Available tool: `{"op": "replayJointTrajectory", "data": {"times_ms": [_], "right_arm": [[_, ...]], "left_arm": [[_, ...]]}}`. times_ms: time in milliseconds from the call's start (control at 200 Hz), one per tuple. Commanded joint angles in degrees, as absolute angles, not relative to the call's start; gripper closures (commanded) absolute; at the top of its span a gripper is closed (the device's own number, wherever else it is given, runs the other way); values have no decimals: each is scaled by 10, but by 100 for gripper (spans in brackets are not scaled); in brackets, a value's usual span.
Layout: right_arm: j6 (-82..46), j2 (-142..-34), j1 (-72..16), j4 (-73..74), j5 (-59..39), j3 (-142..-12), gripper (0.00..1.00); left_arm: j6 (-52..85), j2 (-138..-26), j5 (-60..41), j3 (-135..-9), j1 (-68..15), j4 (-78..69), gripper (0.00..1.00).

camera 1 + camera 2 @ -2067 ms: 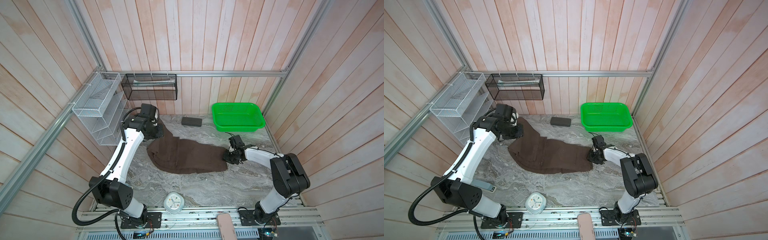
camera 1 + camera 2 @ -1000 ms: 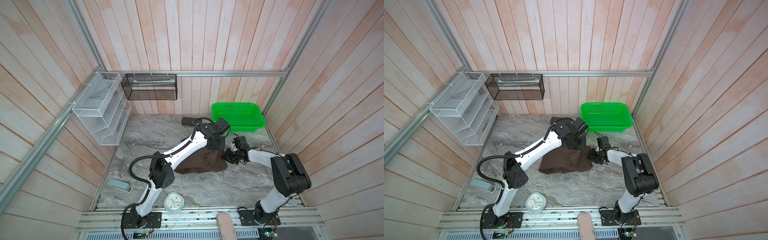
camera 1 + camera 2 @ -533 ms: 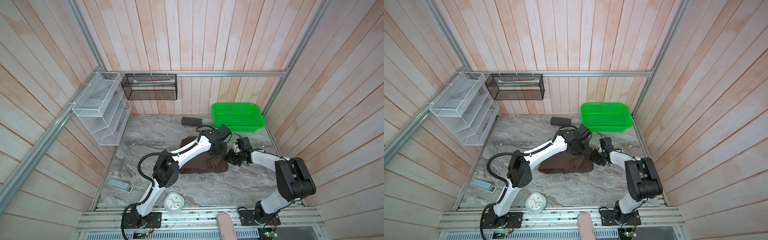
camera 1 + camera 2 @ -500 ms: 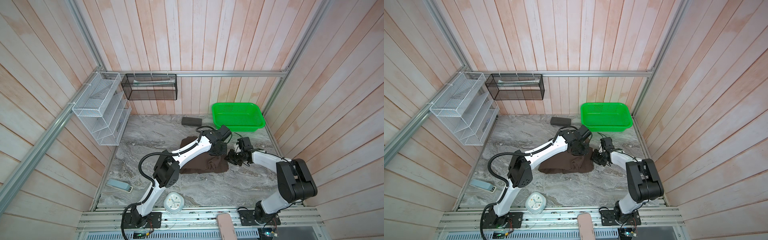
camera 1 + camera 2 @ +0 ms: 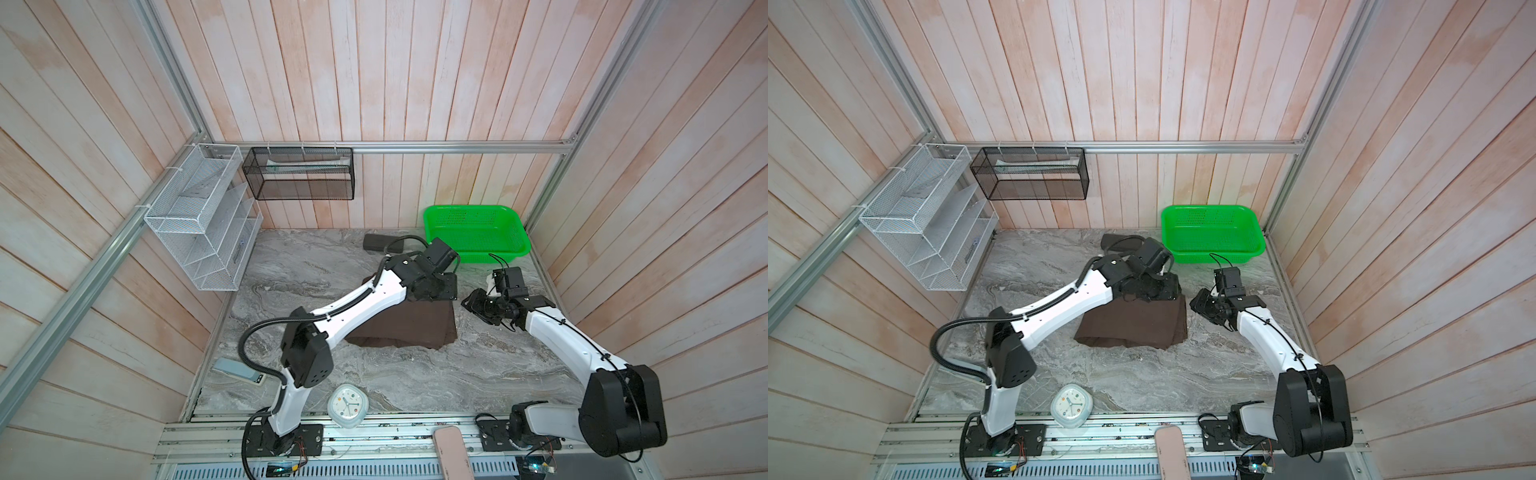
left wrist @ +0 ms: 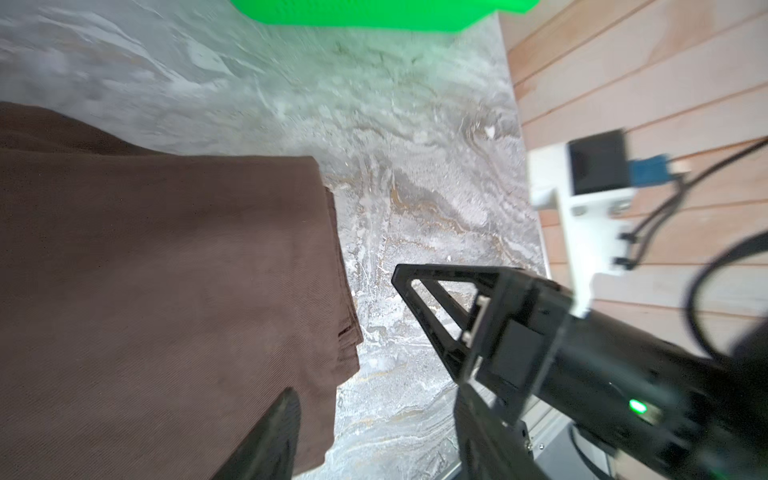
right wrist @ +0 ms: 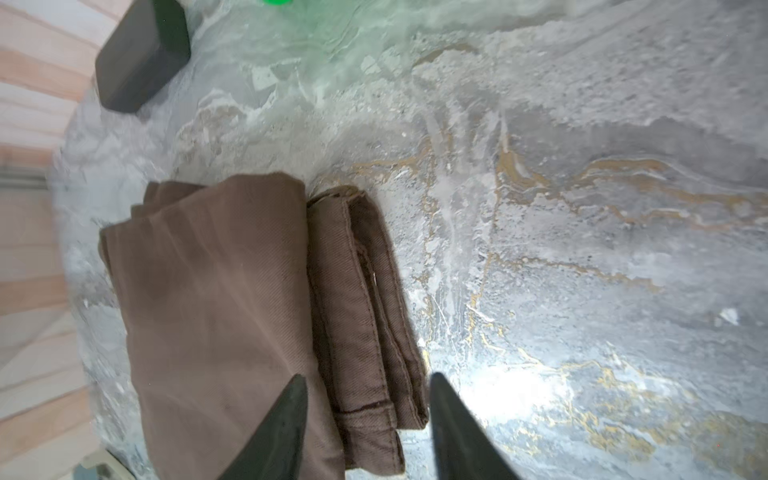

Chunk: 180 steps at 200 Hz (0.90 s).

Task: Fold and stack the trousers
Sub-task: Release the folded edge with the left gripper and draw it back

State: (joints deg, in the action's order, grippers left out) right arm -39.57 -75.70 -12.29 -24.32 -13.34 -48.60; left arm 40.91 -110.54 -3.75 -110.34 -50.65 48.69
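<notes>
Trousers (image 5: pixel 409 328) folded; left arm (image 5: pixel 361 301) overhangs; basket (image 5: pixel 482 255) beyond.

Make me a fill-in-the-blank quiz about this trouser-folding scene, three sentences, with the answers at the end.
1. The folded trousers on the table are ___ in colour.
2. The plastic basket at the back of the table is ___.
3. The right tool is ___, with nothing clamped between its jaws.

Missing words: brown; green; open.
</notes>
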Motion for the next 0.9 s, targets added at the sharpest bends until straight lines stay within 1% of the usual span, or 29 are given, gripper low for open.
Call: {"op": "replayJointTrajectory", "data": {"times_ms": [0,50,145,285,345,410,490,550,640,675,895], "right_arm": [[-402,-782,-161,-255,-132,-497,40],[-408,-794,-180,-246,-127,-498,37],[-411,-820,-212,-231,-118,-509,34],[-413,-870,-232,-220,-119,-527,34],[-413,-883,-233,-208,-126,-527,36],[-414,-892,-233,-190,-140,-526,41],[-415,-907,-232,-174,-157,-526,52],[-414,-915,-232,-161,-177,-528,65],[-409,-906,-235,-153,-196,-537,92],[-403,-897,-238,-162,-193,-547,100],[-359,-812,-237,-299,-121,-624,100]], "left_arm": [[395,-995,-13,-961,-435,448,32],[390,-945,-43,-883,-391,420,30],[366,-870,-91,-769,-310,381,27],[326,-821,-161,-674,-215,351,27],[311,-814,-195,-644,-186,337,27],[303,-810,-219,-618,-161,324,27],[298,-810,-240,-595,-135,314,27],[293,-810,-246,-588,-122,313,27],[288,-809,-251,-585,-108,316,27],[286,-807,-252,-583,-104,316,27],[263,-809,-252,-584,-82,334,27]]}}
